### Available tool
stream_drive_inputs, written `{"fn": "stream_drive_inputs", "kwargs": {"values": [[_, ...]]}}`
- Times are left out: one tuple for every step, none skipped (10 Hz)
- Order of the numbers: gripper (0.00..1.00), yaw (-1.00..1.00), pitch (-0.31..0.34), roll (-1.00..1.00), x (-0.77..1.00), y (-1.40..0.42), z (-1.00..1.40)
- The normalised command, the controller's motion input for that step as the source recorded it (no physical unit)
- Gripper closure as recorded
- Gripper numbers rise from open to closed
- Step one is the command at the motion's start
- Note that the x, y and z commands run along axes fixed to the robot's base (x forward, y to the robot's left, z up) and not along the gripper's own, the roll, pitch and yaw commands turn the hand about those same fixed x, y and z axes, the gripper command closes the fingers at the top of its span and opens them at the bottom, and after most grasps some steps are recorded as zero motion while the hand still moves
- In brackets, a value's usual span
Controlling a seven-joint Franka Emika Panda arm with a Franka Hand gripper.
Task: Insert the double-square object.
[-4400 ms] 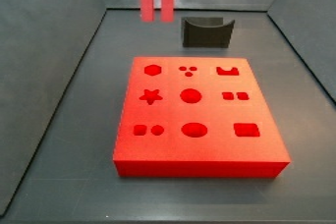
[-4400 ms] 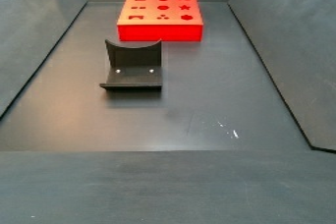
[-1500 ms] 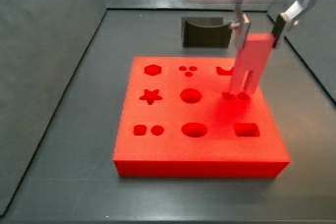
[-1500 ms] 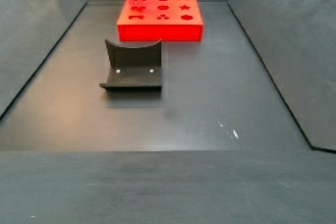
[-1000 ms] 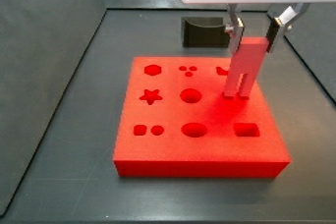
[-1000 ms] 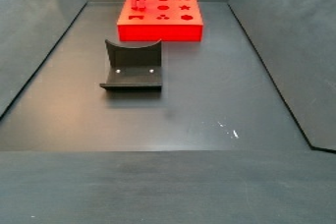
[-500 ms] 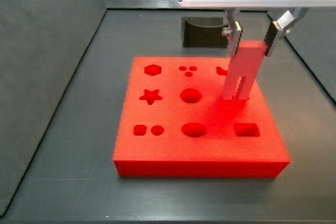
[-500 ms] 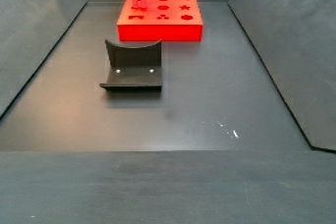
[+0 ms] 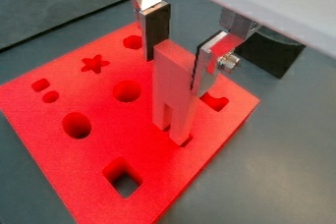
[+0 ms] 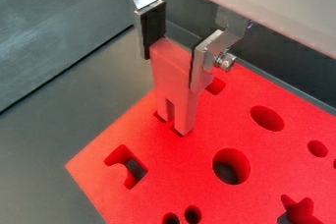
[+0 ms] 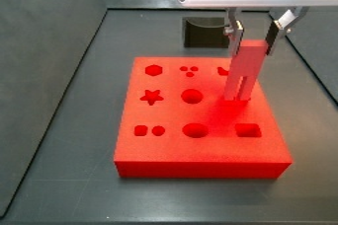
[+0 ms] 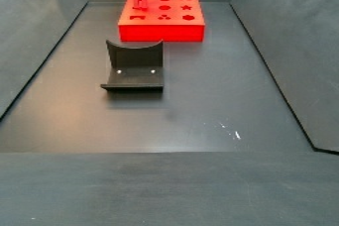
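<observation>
Dark grey matte surface [image 12: 199, 101], boxed in by plain grey walls [image 12: 284, 12] sloping up on each side, evenly lit, faintly scuffed near the middle.

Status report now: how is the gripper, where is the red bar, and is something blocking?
Gripper above the red block, shut on the red bar. Bar upright, prongs down at the block's top. Nothing in the way; dark holder stands apart.

The dark grey floor [image 12: 199, 101] carries the red block [image 12: 162, 18] and, apart, the dark curved holder [image 12: 134, 66], with the pincer [image 11: 256, 27] above the block.
</observation>
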Motion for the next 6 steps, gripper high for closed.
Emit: {"fn": "stream_drive_inputs", "kwargs": {"values": [[1.00,0.00,0.011,0.00,0.02,0.10,0.00],[1.00,0.00,0.000,0.00,0.04,0.04,0.00],[1.00,0.00,0.000,0.04,0.00,0.00,-0.10],[1.00,0.00,0.000,0.04,0.00,0.00,-0.19],[1.00,0.00,0.000,0.00,0.00,0.00,-0.18],[1.00,0.00,-0.050,0.00,0.00,-0.01,-0.39]]}}
